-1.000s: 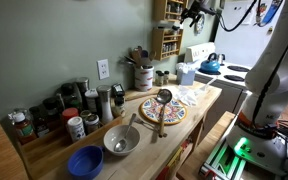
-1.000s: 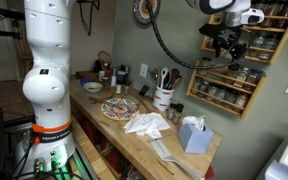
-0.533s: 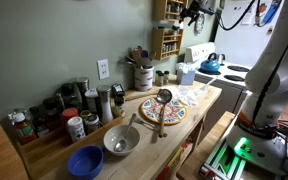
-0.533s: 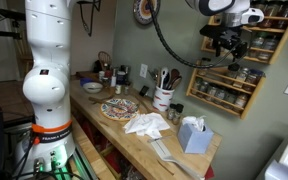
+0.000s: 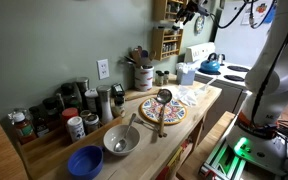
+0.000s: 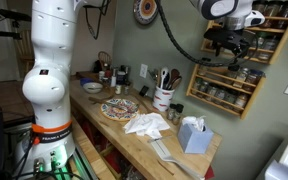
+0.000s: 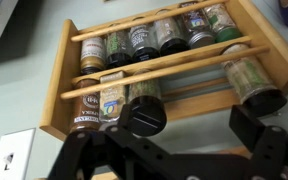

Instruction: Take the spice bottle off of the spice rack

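Exterior view coming up: the spice rack [image 5: 166,38] hangs on the wall above the far end of the counter. My gripper [image 5: 189,12] is up by the rack's top shelves, just off its edge on the kettle [image 5: 211,64] side. It is too small here for me to read the jaws. The utensil crock [image 5: 143,75] stands below the rack, and the patterned plate [image 5: 162,112] lies just in front of it, out on the counter.

Switching exterior view: the spice rack [image 6: 216,100] fills the wall, jars lined along every shelf. The gripper [image 6: 227,42] hangs in front of the rack's middle shelves, close to the jars. The tissue box [image 6: 192,133] sits on the counter beneath the rack.

Wrist view now, and the spice rack [image 7: 59,90] runs tilted across the picture. A row of jars [image 7: 144,40] fills its upper shelf. On the shelf beneath, a black-capped spice bottle [image 7: 144,118] stands at the end of a short row, its cap facing me, with a lone jar [image 7: 252,85] further along. The gripper [image 7: 174,150] is spread wide, with dark fingers [image 7: 269,140] at the bottom edge and nothing between them. The spice bottle is on the rack, not yet grasped.
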`<action>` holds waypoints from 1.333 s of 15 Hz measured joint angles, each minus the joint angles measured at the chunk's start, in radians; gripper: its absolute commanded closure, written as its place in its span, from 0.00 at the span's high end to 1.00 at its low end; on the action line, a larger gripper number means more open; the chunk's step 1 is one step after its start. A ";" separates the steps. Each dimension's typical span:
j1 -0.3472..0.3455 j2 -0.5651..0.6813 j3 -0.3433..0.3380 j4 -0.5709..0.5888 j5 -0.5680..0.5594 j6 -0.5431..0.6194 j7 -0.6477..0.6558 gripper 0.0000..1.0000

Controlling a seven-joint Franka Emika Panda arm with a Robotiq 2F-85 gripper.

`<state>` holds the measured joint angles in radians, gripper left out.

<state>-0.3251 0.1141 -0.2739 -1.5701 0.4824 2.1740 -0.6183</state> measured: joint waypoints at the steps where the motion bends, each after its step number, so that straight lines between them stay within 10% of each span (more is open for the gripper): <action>1: -0.005 0.015 0.002 0.010 0.017 -0.001 -0.033 1.00; 20: -0.085 0.173 0.070 0.158 0.109 -0.002 -0.200 1.00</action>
<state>-0.4105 0.2873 -0.2042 -1.4123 0.5914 2.1725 -0.8182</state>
